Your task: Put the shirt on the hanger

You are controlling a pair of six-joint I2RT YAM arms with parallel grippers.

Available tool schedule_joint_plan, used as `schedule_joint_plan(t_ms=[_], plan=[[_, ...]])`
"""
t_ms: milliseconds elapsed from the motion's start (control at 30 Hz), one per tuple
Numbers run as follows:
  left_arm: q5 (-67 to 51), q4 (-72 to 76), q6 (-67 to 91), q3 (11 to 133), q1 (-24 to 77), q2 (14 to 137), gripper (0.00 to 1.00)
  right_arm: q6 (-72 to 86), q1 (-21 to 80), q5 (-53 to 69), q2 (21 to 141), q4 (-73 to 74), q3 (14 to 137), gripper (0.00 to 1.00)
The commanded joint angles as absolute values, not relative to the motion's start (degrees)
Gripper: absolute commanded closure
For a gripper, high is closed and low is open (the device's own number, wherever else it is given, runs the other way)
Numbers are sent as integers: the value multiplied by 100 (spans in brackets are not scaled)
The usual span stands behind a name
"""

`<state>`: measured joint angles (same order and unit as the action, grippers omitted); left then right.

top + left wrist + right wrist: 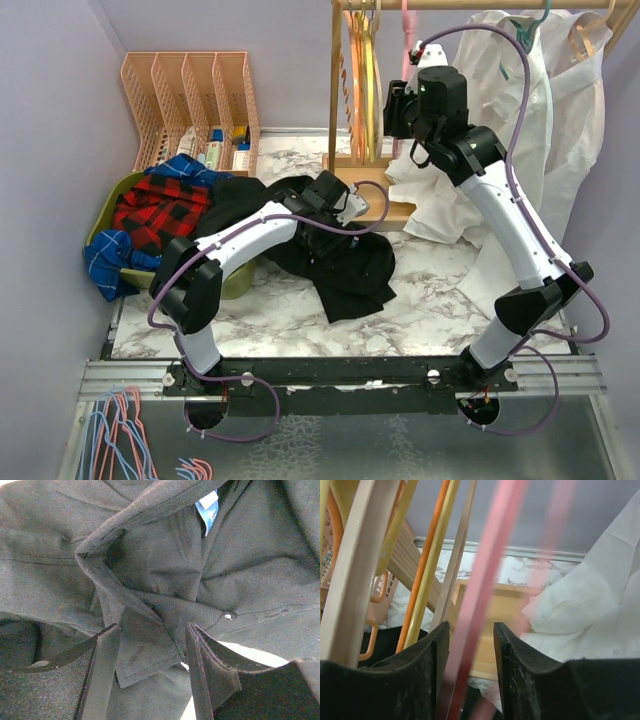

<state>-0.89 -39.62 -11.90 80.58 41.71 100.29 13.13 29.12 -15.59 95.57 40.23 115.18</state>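
Observation:
The black shirt (345, 265) lies crumpled on the marble table, in the middle. My left gripper (345, 203) is low over its upper edge. In the left wrist view the shirt (165, 565) fills the frame, and a flap of its collar (145, 650) lies between my open fingers (102, 670) without being pinched. My right gripper (392, 108) is raised at the wooden rack. The pink hanger (407, 35) hangs there. In the right wrist view its pink bar (487, 580) passes between my open fingers (437, 650), close to the left one.
Orange and yellow hangers (365, 60) hang left of the pink one on the wooden rack (375, 210). White shirts (520, 110) hang at the right. A green basket (110, 215) with a plaid garment (160, 210) sits at left, with a peach organizer (190, 95) behind it.

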Motion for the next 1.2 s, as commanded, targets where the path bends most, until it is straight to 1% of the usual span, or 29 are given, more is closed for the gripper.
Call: schedule_joint_plan(t_ms=[0,133,267,467,567,967,1167], plan=[[-279,-3909,-1144,7996,4201,9769,44,1264,2900,-1764,9070,3680,11207,98],[-281,-3876,-1100,8033,4201,9803,44,1163,2898,-1813,8836,3440,11068,99],[400,-3718,-1027,8095,4201,9867,54,1071,2899,-1812,8810,3486,11283,99],[596,-3696,-1016,8146,4201,9954,55,1010,2900,-1797,8811,3485,11327,99],[591,-3681,-1011,8105,4201,9916,60,994,2900,-1760,8802,3422,11282,99],[272,-3743,-1078,8051,4201,9665,57,1236,2900,-1319,8326,3323,11399,99],[-264,-3764,-1148,7979,4201,9414,50,1680,2895,-1290,7882,2985,10916,99]])
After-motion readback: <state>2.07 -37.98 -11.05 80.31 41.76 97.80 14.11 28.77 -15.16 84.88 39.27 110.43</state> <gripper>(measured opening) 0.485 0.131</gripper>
